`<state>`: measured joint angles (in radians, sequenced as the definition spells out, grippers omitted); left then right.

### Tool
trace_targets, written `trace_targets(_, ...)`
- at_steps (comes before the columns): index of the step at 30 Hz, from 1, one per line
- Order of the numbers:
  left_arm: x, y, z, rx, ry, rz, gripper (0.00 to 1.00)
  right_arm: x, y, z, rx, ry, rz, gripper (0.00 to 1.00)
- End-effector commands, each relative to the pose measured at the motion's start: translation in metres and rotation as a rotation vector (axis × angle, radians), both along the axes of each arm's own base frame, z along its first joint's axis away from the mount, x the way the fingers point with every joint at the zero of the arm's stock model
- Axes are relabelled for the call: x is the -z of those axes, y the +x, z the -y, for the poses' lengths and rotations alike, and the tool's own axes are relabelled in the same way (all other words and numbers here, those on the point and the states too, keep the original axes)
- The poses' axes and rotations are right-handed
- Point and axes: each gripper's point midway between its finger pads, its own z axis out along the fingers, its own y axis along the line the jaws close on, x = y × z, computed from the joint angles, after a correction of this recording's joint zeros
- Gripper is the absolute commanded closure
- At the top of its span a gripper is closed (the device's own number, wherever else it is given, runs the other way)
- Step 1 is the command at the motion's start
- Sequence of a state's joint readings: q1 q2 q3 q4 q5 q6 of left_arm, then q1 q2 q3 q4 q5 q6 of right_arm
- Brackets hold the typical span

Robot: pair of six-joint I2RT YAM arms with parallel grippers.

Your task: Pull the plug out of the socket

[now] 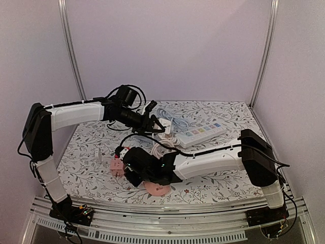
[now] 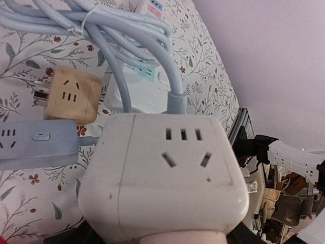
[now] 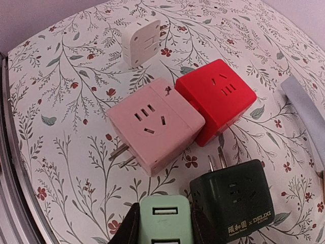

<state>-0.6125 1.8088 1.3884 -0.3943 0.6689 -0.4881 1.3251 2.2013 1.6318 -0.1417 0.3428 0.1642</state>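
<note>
Fingers (image 3: 131, 226) of the right gripper (image 3: 165, 226) are clenched on a mint-green plug (image 3: 165, 221) with two USB ports, at the 6 o'clock edge of the right wrist view. The left gripper (image 1: 151, 120) grasps a white cube socket (image 2: 162, 178); only dark finger tips show at its lower corners. Plug and socket lie well apart, the plug toward 7 o'clock of the table, the socket toward 12 o'clock. The table (image 1: 91, 168) wears a white cloth printed with grey sprigs and small red flowers. Plain lilac walls stand behind it, with metal posts (image 1: 71, 51) at the back corners and a slotted metal rail (image 1: 167, 213) along the near edge. At 12 o'clock from the plug a pink cube (image 3: 155, 124) lies on its side with its prongs showing, touching a red cube (image 3: 216, 99) at its 2 o'clock. A black cube (image 3: 233, 201) sits just beside the plug at 3 o'clock, and a small white cube (image 3: 142, 43) lies farther off at 12 o'clock. Around the socket lie a bundled pale blue cable (image 2: 127, 30) at 12 o'clock, a tan cube (image 2: 72, 94) at 10 o'clock and a grey-blue strip (image 2: 35, 142) at 9 o'clock. A white power strip (image 1: 199, 133) lies at 3 o'clock in the top view.
</note>
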Motion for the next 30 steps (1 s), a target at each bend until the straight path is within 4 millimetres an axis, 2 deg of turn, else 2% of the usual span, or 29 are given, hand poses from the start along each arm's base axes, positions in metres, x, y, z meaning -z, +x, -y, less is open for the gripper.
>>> trace_targets(1, -0.045, 0.008, 0.002, 0.027, -0.087, 0.148, 0.76, 0.007, 0.024, 0.004, 0.061, -0.011, -0.002, 0.71)
trace_targets(3, -0.044, 0.009, 0.001, 0.026, -0.083, 0.146, 0.76, 0.005, 0.026, 0.006, 0.063, -0.014, -0.002, 0.57)
trace_targets(5, -0.041, 0.01, 0.0, 0.023, -0.074, 0.147, 0.76, 0.003, 0.027, 0.008, 0.064, -0.018, 0.001, 0.51)
trace_targets(11, -0.036, 0.011, -0.003, 0.02, -0.051, 0.155, 0.76, -0.009, 0.025, 0.01, 0.055, -0.004, -0.005, 0.48)
trace_targets(15, -0.038, 0.01, -0.003, 0.025, -0.053, 0.16, 0.76, -0.04, 0.021, 0.019, 0.051, 0.042, -0.005, 0.46)
trace_targets(16, -0.038, 0.011, -0.004, 0.023, -0.05, 0.159, 0.76, -0.059, 0.019, 0.024, 0.054, 0.067, -0.002, 0.45)
trace_targets(17, -0.039, 0.012, -0.005, 0.015, -0.045, 0.158, 0.76, -0.069, 0.018, 0.031, 0.061, 0.062, -0.001, 0.45)
trace_targets(18, -0.04, 0.013, -0.006, 0.01, -0.039, 0.163, 0.76, -0.087, 0.018, 0.04, 0.078, 0.072, 0.005, 0.45)
trace_targets(19, -0.044, 0.012, -0.007, 0.01, -0.037, 0.17, 0.76, -0.11, 0.018, 0.054, 0.102, 0.092, 0.019, 0.45)
trace_targets(20, -0.048, 0.011, -0.008, 0.012, -0.036, 0.18, 0.76, -0.119, 0.019, 0.065, 0.125, 0.094, 0.025, 0.42)
trace_targets(22, -0.056, 0.01, -0.012, 0.015, -0.028, 0.21, 0.76, -0.151, 0.023, 0.095, 0.171, 0.131, 0.034, 0.4)
trace_targets(26, -0.069, 0.001, -0.025, 0.022, -0.006, 0.251, 0.76, -0.169, 0.043, 0.147, 0.293, 0.171, -0.01, 0.38)
trace_targets(28, -0.079, -0.003, -0.038, 0.016, 0.003, 0.286, 0.76, -0.168, 0.06, 0.169, 0.361, 0.165, -0.038, 0.38)
trace_targets(30, -0.086, -0.009, -0.049, 0.019, -0.006, 0.318, 0.76, -0.164, 0.076, 0.182, 0.402, 0.169, -0.078, 0.38)
